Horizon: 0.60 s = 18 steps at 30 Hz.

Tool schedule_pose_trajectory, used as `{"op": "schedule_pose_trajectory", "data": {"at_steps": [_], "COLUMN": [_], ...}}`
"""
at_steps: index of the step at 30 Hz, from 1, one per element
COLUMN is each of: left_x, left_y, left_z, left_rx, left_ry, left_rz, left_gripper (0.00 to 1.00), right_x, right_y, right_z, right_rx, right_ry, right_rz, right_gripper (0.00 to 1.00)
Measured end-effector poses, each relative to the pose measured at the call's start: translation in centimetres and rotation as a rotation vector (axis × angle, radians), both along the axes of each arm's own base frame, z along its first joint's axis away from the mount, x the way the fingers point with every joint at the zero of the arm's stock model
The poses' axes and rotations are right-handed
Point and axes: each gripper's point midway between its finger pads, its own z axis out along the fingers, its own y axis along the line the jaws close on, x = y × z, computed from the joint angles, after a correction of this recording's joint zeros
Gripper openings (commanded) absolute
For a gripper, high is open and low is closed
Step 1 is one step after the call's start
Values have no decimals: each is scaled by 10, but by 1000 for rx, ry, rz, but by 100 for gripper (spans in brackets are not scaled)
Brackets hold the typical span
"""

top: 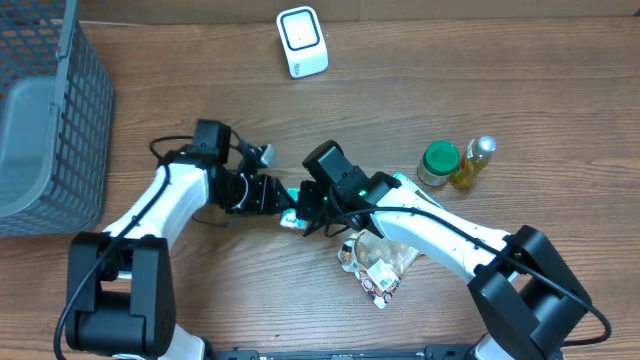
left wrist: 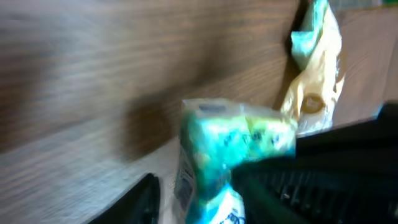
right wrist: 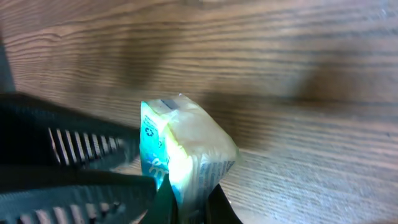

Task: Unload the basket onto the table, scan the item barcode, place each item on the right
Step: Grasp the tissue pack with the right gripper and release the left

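1. The packet [top: 291, 221], teal and white, sits near the middle of the table [top: 180, 90], between the two tools, which meet tip to tip.
2. The right tool [right wrist: 189, 205] comes in from 4 o'clock and is clamped on the packet. In its own wrist view both fingers pinch the packet's lower end, and the packet stands up out of them.
3. The left tool [left wrist: 199, 199] comes in from 9 o'clock. In its wrist view the packet stands between its fingers. The finger at lower left [left wrist: 140, 199] is clear of the packet with a gap showing, so the jaws are parted. The other finger is just beside the packet. The blur hides whether it touches.
4. From the wrist views the packet appears lifted off the wood, but by how much cannot be told.
5. The white scanner [top: 302, 42] stands at 12 o'clock from the packet, well apart, near the far edge.
6. A grey basket [top: 70, 120] fills the 9 to 10 o'clock side of the table.
7. A green-lidded jar [top: 438, 163] and a yellow bottle [top: 473, 162] stand just beside each other at 2 o'clock from the packet.
8. Crumpled bags [top: 378, 265] lie at 4 to 5 o'clock, partly under the right arm.
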Motion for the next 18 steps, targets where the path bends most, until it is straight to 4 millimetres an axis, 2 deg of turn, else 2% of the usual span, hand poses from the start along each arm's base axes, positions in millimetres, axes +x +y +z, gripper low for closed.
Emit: {"op": "schedule_pose_trajectory", "data": {"at_steps": [3, 6, 9, 18], "left_x": [15, 24, 24, 26], "left_y": [16, 40, 61, 100], "left_z": [1, -8, -18, -28], "left_rx": [53, 165, 286, 502], "left_ry": [-8, 15, 43, 62], "left_rz": [78, 184, 257, 404], "left_gripper": [59, 62, 68, 69], "right_x": [3, 6, 10, 9], "right_y": [2, 5, 9, 20], "right_z": [2, 5, 8, 12], "right_rx": [6, 16, 32, 45], "right_ry": [-28, -53, -77, -118], "right_rz": [24, 39, 46, 70], "right_gripper": [4, 4, 4, 4]}}
